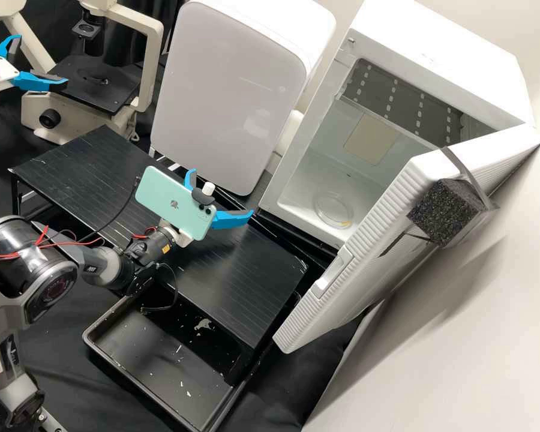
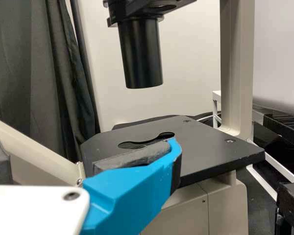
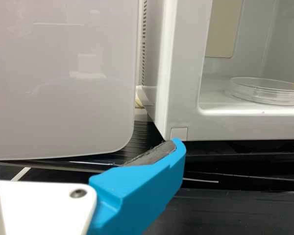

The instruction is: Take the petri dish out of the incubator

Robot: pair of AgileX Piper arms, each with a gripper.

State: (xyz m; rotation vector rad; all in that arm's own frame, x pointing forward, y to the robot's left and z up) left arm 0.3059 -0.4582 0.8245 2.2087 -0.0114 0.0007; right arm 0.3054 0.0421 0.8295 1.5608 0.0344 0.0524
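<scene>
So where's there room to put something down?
There's room on the black stand at the end by the open door, and at its other end towards the microscope. Inside the incubator, there's bare floor around the petri dish. It's crowded mid-stand, where the right hand hangs, and by the microscope, where the left hand is.

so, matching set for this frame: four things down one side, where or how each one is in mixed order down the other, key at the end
1. petri dish
2. incubator door
3. left gripper
4. green phone

A. open, near the microscope stage
B. mounted by the right gripper
C. lying on the floor inside the incubator
D. swung open

Pairs: 1-C, 2-D, 3-A, 4-B
</scene>
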